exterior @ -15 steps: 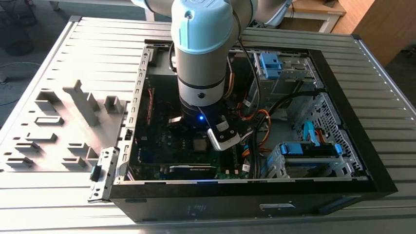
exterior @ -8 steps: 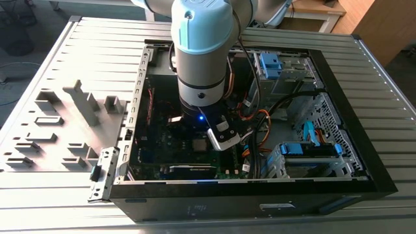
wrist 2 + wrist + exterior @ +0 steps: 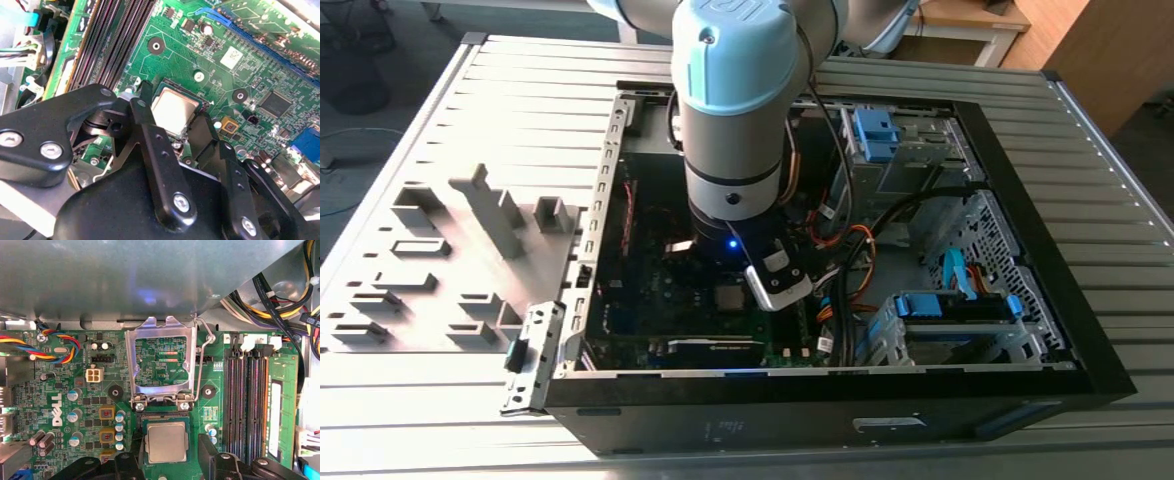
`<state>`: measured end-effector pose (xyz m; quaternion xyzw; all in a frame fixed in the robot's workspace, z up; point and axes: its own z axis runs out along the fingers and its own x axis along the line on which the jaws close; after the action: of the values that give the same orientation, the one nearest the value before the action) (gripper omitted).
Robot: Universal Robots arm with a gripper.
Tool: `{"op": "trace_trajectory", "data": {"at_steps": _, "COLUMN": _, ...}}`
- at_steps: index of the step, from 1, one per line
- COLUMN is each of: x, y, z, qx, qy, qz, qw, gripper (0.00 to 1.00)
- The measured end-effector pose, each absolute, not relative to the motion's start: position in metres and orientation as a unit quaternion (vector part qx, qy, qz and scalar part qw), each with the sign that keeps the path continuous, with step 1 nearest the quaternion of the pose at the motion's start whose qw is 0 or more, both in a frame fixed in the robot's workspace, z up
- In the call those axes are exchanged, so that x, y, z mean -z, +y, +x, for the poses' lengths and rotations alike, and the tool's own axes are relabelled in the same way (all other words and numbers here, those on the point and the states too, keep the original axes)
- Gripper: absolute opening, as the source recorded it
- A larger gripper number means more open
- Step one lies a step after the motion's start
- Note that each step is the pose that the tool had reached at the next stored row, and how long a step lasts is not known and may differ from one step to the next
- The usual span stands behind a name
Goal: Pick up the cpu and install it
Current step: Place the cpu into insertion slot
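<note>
Your gripper (image 3: 174,107) straddles the cpu (image 3: 166,441), which lies in the socket (image 3: 165,418); jaws apart, holding nothing. Placing looks done; backing off calls for a straight lift clear of the raised frame (image 3: 131,360)

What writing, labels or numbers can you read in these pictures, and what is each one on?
On the motherboard, first wrist view: large white maker's logo, not read out.
On the white sticker, second wrist view: too blurred.
On the case front, exterior view: too small.
On the cpu: nothing readable.
</note>
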<state>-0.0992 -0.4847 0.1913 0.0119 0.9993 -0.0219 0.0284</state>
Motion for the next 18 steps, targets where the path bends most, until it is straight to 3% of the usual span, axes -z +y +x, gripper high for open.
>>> {"op": "trace_trajectory", "data": {"at_steps": 4, "x": -0.1912, "y": -0.4847, "z": -0.0992, "qx": 0.022, "qy": 0.999, "qz": 0.012, "qw": 0.028, "gripper": 0.55}}
{"op": "trace_trajectory", "data": {"at_steps": 8, "x": -0.1913, "y": -0.4847, "z": -0.0992, "qx": 0.022, "qy": 0.999, "qz": 0.012, "qw": 0.028, "gripper": 0.43}}
{"op": "trace_trajectory", "data": {"at_steps": 18, "x": -0.1908, "y": -0.4846, "z": -0.0992, "qx": 0.022, "qy": 0.999, "qz": 0.012, "qw": 0.029, "gripper": 0.44}}
